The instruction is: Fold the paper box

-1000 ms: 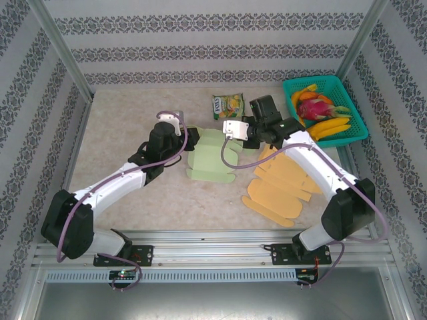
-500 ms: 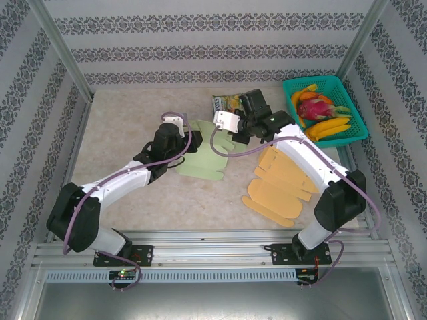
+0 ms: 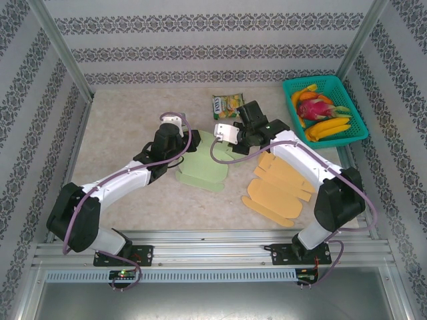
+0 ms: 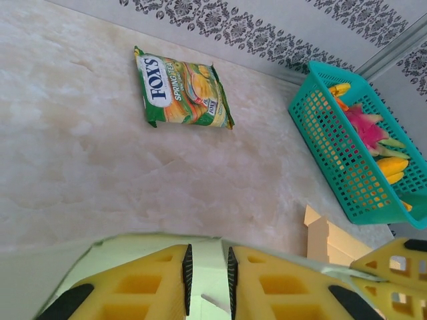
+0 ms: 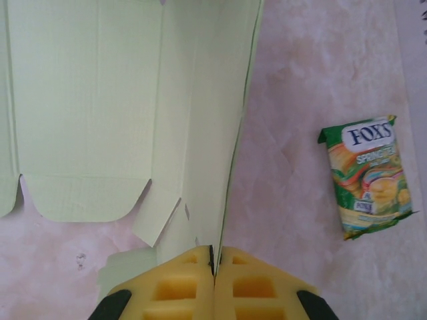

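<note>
The paper box (image 3: 203, 167) is a flat, pale green blank lying mid-table between the two arms. My left gripper (image 3: 189, 144) is at its far left edge; in the left wrist view its yellow fingers (image 4: 147, 287) stand a narrow gap apart with green paper (image 4: 33, 280) in and around that gap. My right gripper (image 3: 231, 144) is at the blank's far right edge. Seen from the right wrist, the right gripper (image 5: 214, 252) is shut on a raised panel edge, and the blank (image 5: 100, 100) spreads out to the left with its flaps on the table.
A Fox's snack packet (image 3: 227, 105) lies just beyond the blank. A teal basket (image 3: 287, 83) of fruit stands at the back right. Orange cardboard blanks (image 3: 280, 190) lie under the right arm. Patterned walls close in the table on three sides.
The right gripper has swung left and nearer, and the left gripper has barely moved. The green blank has turned and slid towards the near left with the right gripper.
</note>
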You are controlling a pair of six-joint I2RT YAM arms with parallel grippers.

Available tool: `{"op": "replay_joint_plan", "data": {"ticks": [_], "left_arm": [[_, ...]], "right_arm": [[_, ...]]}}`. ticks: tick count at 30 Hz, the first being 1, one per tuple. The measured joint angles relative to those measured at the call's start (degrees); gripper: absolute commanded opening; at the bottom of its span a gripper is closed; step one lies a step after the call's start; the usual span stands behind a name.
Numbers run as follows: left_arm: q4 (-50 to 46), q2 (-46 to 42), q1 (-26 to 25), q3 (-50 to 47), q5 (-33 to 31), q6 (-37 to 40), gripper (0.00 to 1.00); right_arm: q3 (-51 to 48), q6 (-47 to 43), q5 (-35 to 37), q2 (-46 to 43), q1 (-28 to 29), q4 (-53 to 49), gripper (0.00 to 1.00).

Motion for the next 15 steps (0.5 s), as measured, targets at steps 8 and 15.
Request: {"op": "replay_joint_plan", "data": {"ticks": [8, 15], "left_arm": [[0.07, 0.02, 0.04, -0.61, 0.66, -0.31, 0.24], [0.04, 0.00, 0.04, -0.61, 1.25, -0.48, 0.24]], "right_arm": [[-0.61, 1.53, 0.31, -0.07, 0.35, 0.11, 0.00], [-0.61, 1.57, 0.48, -0.72, 0.37, -0.33, 0.00]]}}
